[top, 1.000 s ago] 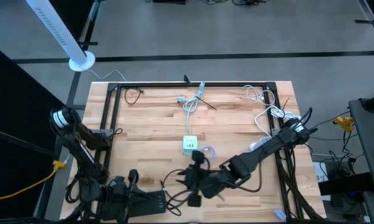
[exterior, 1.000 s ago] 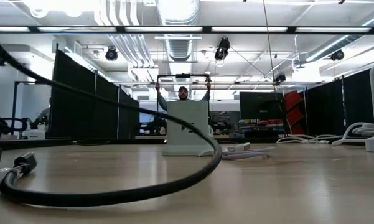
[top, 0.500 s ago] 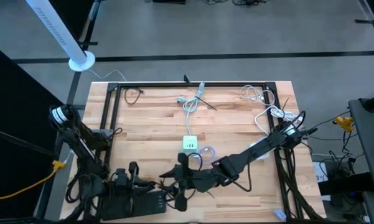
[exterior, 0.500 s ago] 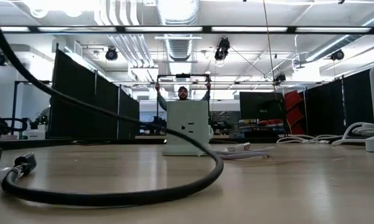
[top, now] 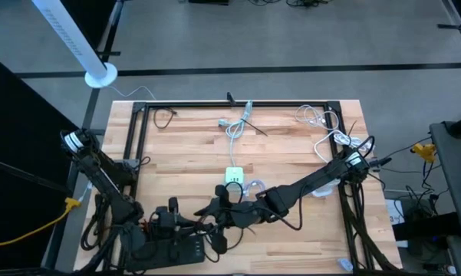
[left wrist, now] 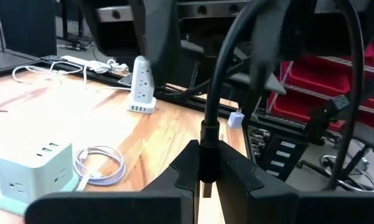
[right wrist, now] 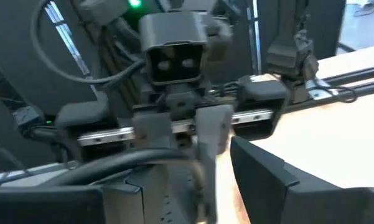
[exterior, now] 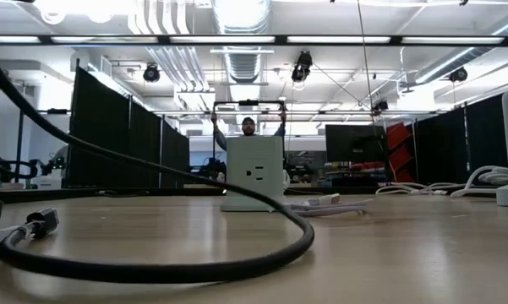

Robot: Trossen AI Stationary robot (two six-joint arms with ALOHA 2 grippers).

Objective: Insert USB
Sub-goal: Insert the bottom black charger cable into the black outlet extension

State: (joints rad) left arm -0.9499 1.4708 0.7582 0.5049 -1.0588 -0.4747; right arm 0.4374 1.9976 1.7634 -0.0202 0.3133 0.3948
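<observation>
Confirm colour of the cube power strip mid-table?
Pale mint green, the power cube; clearest in the left wrist view.

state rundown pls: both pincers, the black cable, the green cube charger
Left pincer: shut on black cable.
Right pincer: near the left pincer, fingers part open, nothing visibly held.
Thick black cable: clamped near its plug, not inserted.
Pale green cube charger: upright on the wooden table, ports empty.

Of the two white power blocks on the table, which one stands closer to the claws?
The pale green-white cube in the table's middle, beside the coiled white cable. The tower-shaped power strip stands far off at the table's edge.
</observation>
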